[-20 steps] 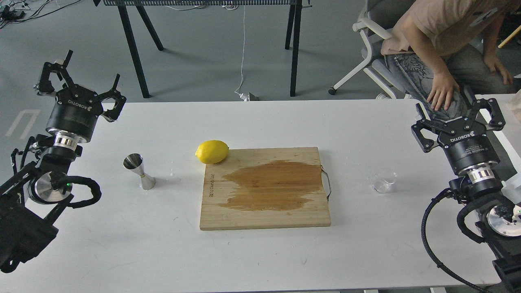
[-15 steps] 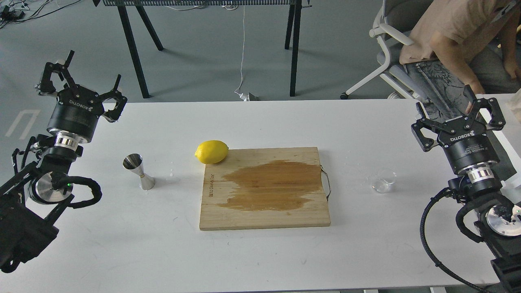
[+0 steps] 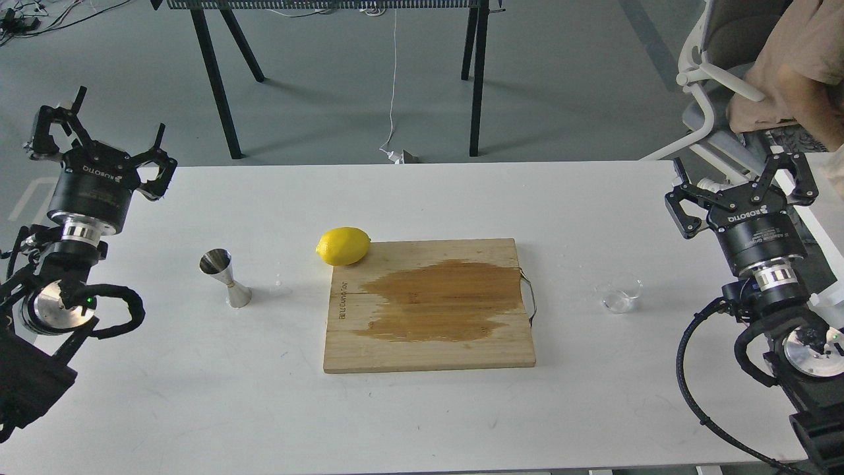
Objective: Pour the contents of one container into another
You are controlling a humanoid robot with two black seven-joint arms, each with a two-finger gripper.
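A small clear glass cup (image 3: 622, 293) stands on the white table (image 3: 422, 422), right of the wooden board. The steel hourglass jigger (image 3: 225, 278) stands upright on the table's left side. My left gripper (image 3: 99, 128) is open and empty above the table's far left edge, well apart from the jigger. At the far right, my right gripper (image 3: 738, 178) is also open and empty, up and to the right of the cup.
A wooden cutting board (image 3: 428, 349) with a dark wet patch lies mid-table. A yellow lemon (image 3: 343, 246) rests at its far left corner. A person on a white office chair (image 3: 709, 72) sits beyond the table's far right corner.
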